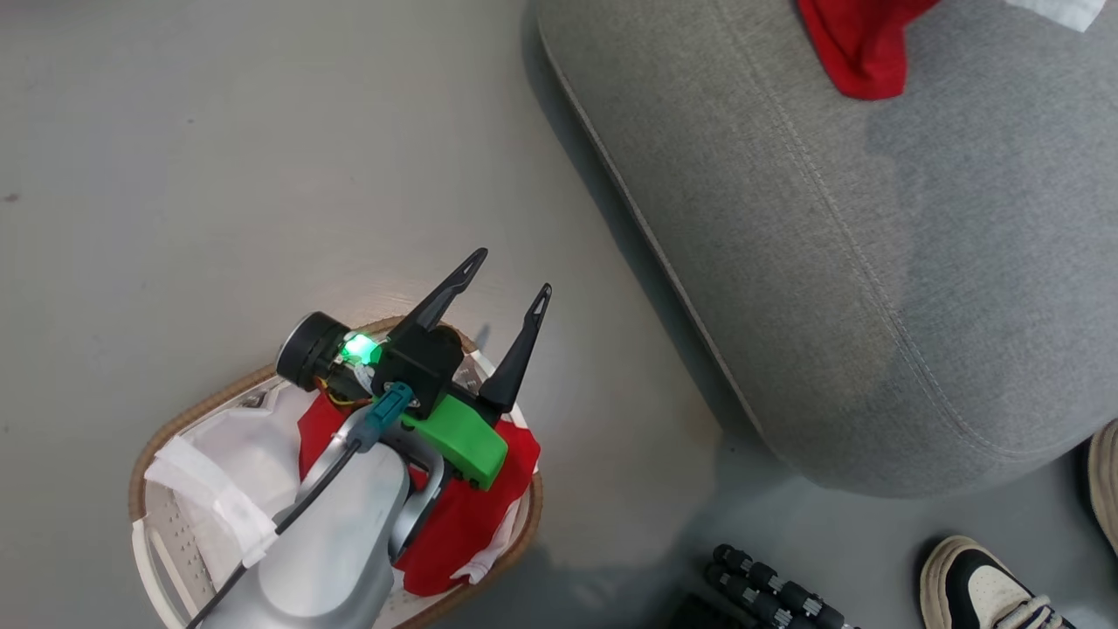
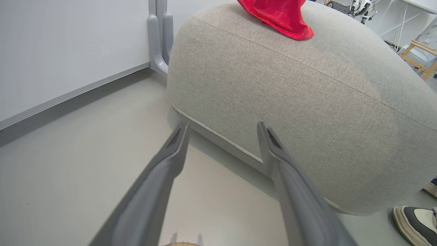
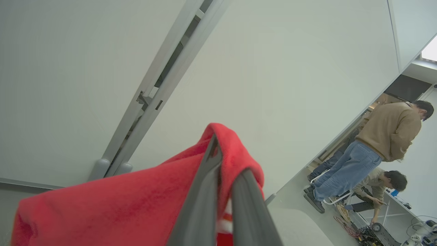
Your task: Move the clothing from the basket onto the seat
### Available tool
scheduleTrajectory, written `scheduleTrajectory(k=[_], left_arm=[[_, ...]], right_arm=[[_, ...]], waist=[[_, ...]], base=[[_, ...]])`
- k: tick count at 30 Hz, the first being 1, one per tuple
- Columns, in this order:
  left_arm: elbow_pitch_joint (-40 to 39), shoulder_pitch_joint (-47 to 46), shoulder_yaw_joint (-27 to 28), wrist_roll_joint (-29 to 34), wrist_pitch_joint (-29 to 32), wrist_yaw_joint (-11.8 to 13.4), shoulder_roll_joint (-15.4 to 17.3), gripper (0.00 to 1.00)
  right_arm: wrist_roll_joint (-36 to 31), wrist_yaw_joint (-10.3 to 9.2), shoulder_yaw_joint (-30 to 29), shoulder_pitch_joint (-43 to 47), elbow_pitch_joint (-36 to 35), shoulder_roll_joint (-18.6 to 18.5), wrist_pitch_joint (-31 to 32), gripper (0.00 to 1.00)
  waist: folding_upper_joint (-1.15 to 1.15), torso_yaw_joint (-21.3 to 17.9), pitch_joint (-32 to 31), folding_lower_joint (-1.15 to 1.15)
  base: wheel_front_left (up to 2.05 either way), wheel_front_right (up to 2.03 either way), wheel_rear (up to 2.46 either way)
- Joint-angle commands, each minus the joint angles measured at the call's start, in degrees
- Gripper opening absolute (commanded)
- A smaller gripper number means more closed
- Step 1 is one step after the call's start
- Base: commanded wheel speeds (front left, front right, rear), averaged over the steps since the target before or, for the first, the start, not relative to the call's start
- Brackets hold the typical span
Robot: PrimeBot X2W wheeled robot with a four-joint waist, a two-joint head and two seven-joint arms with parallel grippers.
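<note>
The head view looks steeply down from above, with the basket (image 1: 140, 476) at lower left and the seat (image 1: 830, 262) at upper right. The left wrist view sits low near the floor (image 2: 68, 177), close to the seat's side and facing it. Both share the seat, the clothing (image 1: 860, 44) at the frame's top, and a shoe (image 1: 978, 585) at lower right. The right wrist view tilts up at a wall (image 3: 290, 68).
</note>
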Motion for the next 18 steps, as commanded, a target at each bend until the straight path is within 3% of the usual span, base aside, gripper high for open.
scheduleTrajectory(k=[1,6,11,13,18], left_arm=[[-0.4,-1.1,0.3,0.1,0.0,-0.1,0.2,1.00],[-0.4,-1.7,1.0,0.3,0.0,0.2,0.0,1.00],[0.0,-2.0,1.3,0.3,0.0,0.1,-0.4,1.00],[0.3,-1.7,1.6,0.2,0.0,0.1,-0.4,1.00],[1.2,0.0,2.6,0.1,0.0,0.0,-0.6,1.00]], right_arm=[[-0.9,-0.08,-0.6,1.7,1.5,0.5,-0.1,0.00],[-2.5,-0.08,-3.5,6.5,8.2,3.1,-0.1,0.00],[-2.2,-0.08,-8.1,11.8,10.6,6.0,-0.1,0.00],[-1.9,-0.08,-9.5,14.2,10.5,6.9,-0.1,0.98],[-2.0,-0.08,-11.7,20.9,9.4,8.6,-0.1,1.00]], waist=[[-0.01,2.2,2.2,-0.01],[-0.01,3.3,3.2,-0.01],[-0.01,4.0,3.1,-0.01],[-0.01,4.0,2.6,-0.01],[-0.01,3.6,0.2,-0.01]], base=[[0.00,0.00,0.00],[0.00,0.00,0.00],[0.00,0.00,0.00],[0.00,0.00,0.00],[0.00,0.00,0.00]])
